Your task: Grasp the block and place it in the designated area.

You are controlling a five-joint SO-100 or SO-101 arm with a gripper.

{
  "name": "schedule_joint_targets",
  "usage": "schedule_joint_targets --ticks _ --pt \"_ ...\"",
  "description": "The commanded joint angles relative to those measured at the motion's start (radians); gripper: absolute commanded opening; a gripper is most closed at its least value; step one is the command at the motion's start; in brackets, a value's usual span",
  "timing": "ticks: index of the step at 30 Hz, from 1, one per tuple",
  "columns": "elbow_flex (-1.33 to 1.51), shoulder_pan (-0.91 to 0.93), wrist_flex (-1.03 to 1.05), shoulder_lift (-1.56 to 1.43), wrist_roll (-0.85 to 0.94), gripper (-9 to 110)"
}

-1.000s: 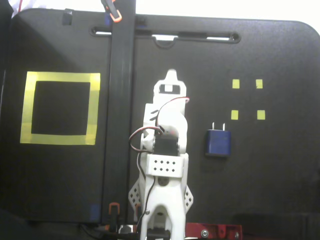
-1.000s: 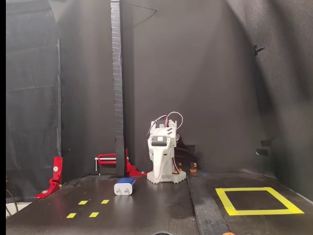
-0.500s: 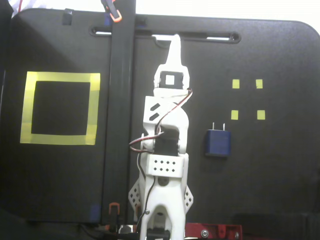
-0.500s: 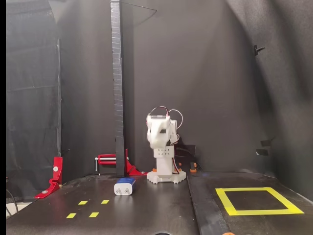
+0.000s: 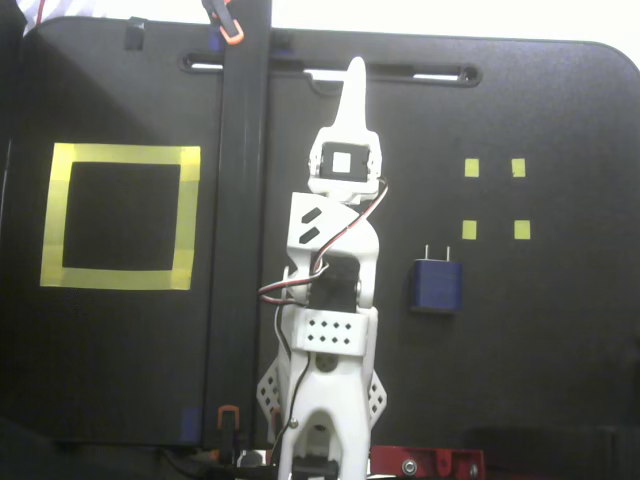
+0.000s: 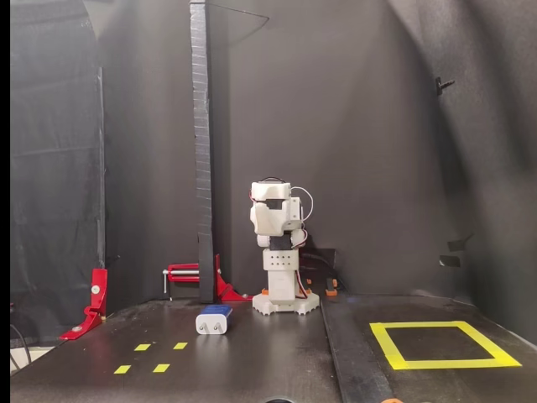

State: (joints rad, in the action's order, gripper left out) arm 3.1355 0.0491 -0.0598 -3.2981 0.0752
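Dark-blue block [image 5: 436, 286] lies flat on the counter [image 5: 560, 340]; swing toward it, open the together-looking jaws [image 5: 354, 75], and straddle its narrow sides.

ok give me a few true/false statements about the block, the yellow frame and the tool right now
1. The block lies inside the yellow frame. False: it sits on the bare table, on the arm's other side in the top-down fixed view.
2. The tool holds the block. False: it is empty, well away from the block.
3. The block's prongs point toward the four small yellow squares. True.
4. The frame's interior is empty. True.
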Motion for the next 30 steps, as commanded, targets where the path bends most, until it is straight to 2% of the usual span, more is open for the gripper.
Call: schedule_joint_targets --ticks 1,21,30 --pt "0.006 0.023 0.003 -0.006 0.005 0" --pt "0.006 0.54 0.098 -0.006 0.0 0" --pt "0.006 0.632 0.091 -0.006 -0.002 0"
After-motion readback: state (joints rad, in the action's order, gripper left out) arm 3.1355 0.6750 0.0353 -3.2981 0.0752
